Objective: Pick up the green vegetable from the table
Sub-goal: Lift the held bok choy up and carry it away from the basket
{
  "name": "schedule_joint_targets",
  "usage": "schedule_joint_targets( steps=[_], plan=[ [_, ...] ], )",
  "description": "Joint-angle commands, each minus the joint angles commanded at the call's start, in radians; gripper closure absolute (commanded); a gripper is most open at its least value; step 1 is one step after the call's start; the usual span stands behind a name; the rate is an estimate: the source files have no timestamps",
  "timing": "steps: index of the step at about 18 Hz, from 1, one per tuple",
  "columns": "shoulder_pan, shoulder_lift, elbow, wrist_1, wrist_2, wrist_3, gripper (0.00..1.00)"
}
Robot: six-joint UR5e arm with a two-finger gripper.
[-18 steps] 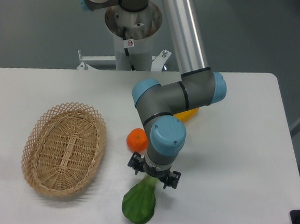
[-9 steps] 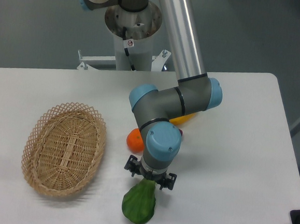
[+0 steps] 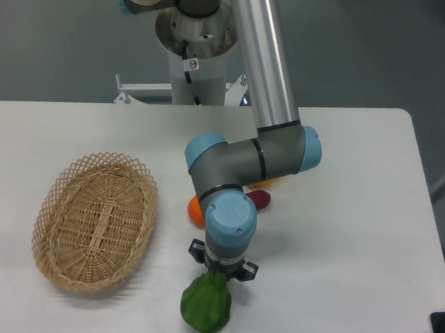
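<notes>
Hanging directly over the narrow end of the green vegetable (image 3: 207, 307), the gripper (image 3: 221, 272) points straight down, its fingers visible beneath the blue wrist joint, closed in and pinching the stem. The vegetable lies on the table (image 3: 357, 223) near the front edge, its broad dark leaf end toward the camera and its stem end tucked under the tool. An orange (image 3: 195, 209) and a small purple piece (image 3: 260, 199) sit just behind the wrist, partly hidden, with a yellow one barely showing past the forearm. A wicker basket (image 3: 95, 220) rests to the left. Approach and grasp look complete; the lift remains, as the vegetable appears to rest on the surface.
</notes>
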Motion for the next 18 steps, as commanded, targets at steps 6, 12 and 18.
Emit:
schedule_joint_targets(
  steps=[6, 12, 18],
  plan=[
    [0.032, 0.049, -0.005, 0.000, 0.002, 0.000, 1.00],
    [0.211, 0.138, 0.029, -0.025, -0.031, 0.087, 1.00],
    [0.317, 0.140, 0.090, -0.072, -0.020, 0.254, 1.00]
  ],
)
